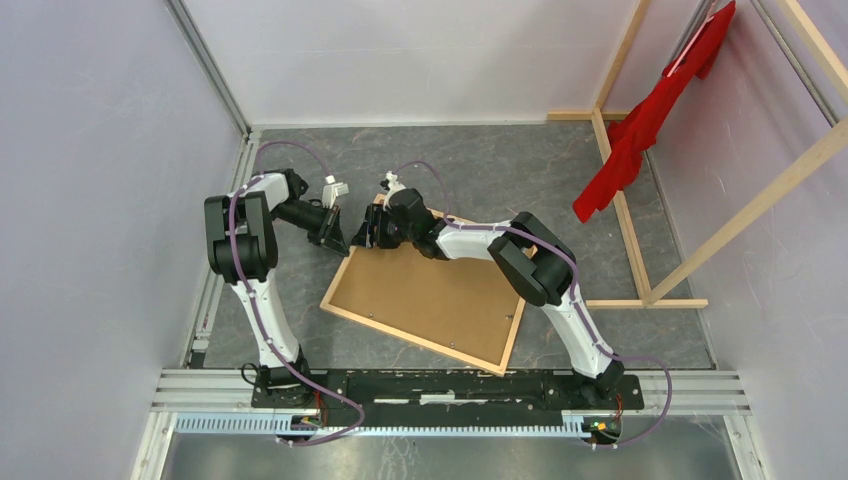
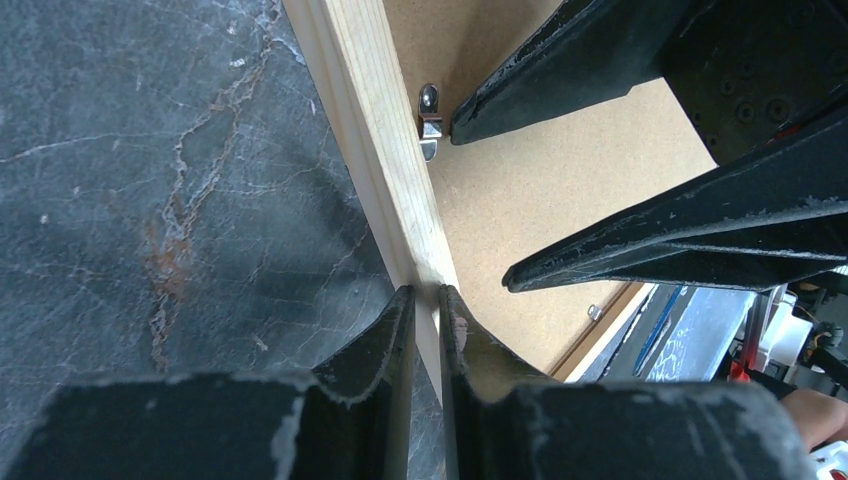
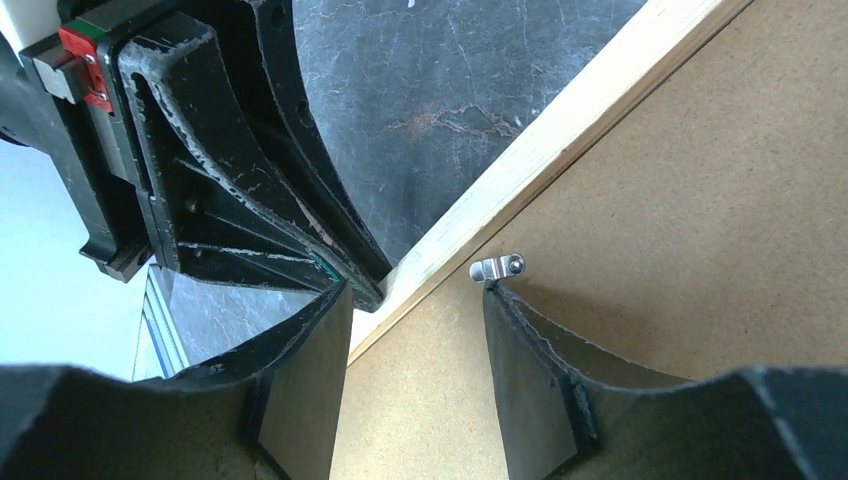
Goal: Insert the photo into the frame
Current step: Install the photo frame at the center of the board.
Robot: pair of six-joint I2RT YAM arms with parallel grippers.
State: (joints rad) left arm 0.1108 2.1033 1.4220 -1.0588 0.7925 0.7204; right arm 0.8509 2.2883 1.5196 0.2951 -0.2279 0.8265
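The frame (image 1: 410, 338) lies face down and slanted on the dark table, its brown backing board (image 1: 430, 290) facing up. The photo is hidden. My left gripper (image 1: 338, 238) is at the middle of the frame's left side. In the left wrist view it (image 2: 427, 292) is shut on the light wooden rail (image 2: 365, 110). My right gripper (image 1: 372, 228) hovers beside it over the board. The right wrist view shows it (image 3: 415, 290) open, one fingertip touching a small metal clip (image 3: 497, 267) by the rail (image 3: 560, 140). The same clip (image 2: 430, 125) appears in the left wrist view.
A wooden rack (image 1: 625, 220) stands at the right with a red cloth (image 1: 650, 120) hanging on it. White walls close in the back and sides. An aluminium rail (image 1: 450, 385) carrying the arm bases runs along the near edge.
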